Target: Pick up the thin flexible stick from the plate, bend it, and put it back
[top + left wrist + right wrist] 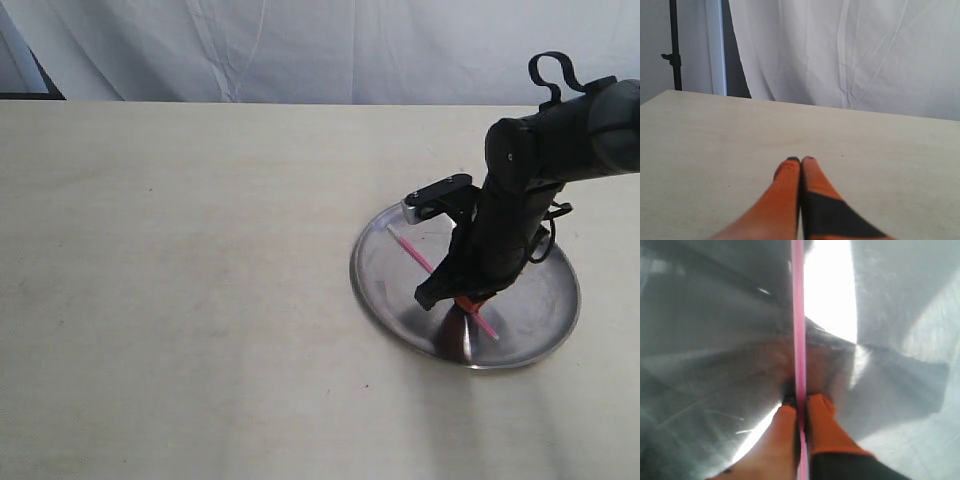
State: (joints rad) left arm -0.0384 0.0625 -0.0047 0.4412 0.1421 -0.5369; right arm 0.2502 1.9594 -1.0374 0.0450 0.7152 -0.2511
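Observation:
The shiny steel plate (540,320) lies on the table at the right. Across it runs the thin pink stick (412,249), whitish tip at its far left end. My right gripper (470,303) reaches down into the plate, orange fingertips pressed together on the stick near its right end. In the right wrist view the stick (799,325) runs straight between the fingers (822,415) over the plate's reflective surface (705,340); the right gripper (800,402) is shut on it. The left gripper (800,160) is shut and empty over bare table; it is out of the exterior view.
The pale tabletop (180,280) spreads to the left of the plate. White cloth (300,45) hangs behind the table's far edge. A dark stand (674,45) rises past the table's corner in the left wrist view.

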